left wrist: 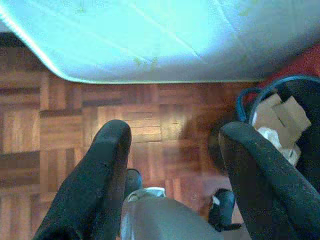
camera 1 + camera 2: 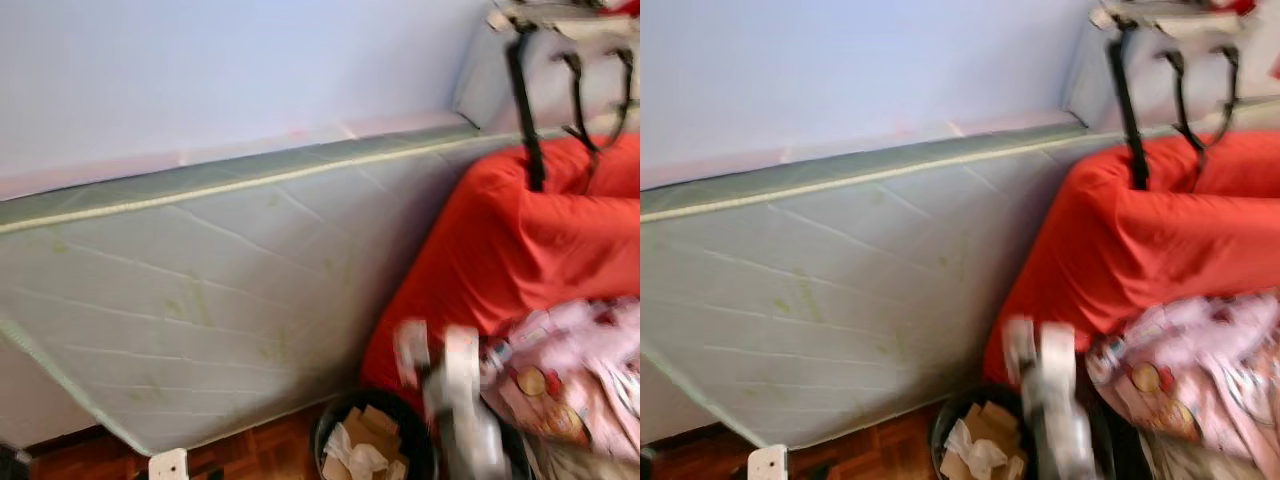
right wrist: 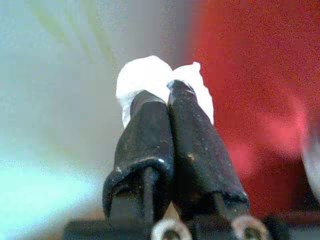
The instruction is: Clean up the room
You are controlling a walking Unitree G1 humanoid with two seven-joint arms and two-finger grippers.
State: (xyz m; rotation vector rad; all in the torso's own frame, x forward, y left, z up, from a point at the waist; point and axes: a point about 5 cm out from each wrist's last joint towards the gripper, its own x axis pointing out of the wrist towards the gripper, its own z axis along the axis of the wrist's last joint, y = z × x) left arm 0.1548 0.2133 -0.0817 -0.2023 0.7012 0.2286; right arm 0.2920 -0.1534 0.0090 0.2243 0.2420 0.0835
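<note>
I am looking down at a pale quilted mattress (image 2: 200,310) that is leaning on its edge against a light wall (image 2: 220,70), with a big red fabric beanbag (image 2: 510,250) sitting just beside it on the robot's right. A black-strapped bag (image 2: 560,60) is hanging over the top of the beanbag, and a pink patterned cloth (image 2: 580,370) is lying against its lower front.

My right gripper (image 3: 167,92) is pressing its two black fingers (image 3: 145,140) tightly together on a small crumpled white wad of tissue paper (image 3: 150,75), which is sticking out past the fingertips. In the head views the right arm is showing as a blurred pale shape (image 2: 450,390), so I am relying on the wrist view for the grip. The held wad is hanging in front of the mattress and the beanbag, above and just beside a round black waste bin (image 2: 375,435) that is standing on the brown parquet wood floor (image 1: 75,125) at the foot of the beanbag. The bin is holding brown cardboard scraps (image 1: 280,112) and more crumpled white paper (image 2: 355,455).

My left gripper (image 1: 172,145) is hanging low over the parquet with its fingers spread well apart and gripping nothing, the bin lying near one fingertip and the mattress edge beyond.
</note>
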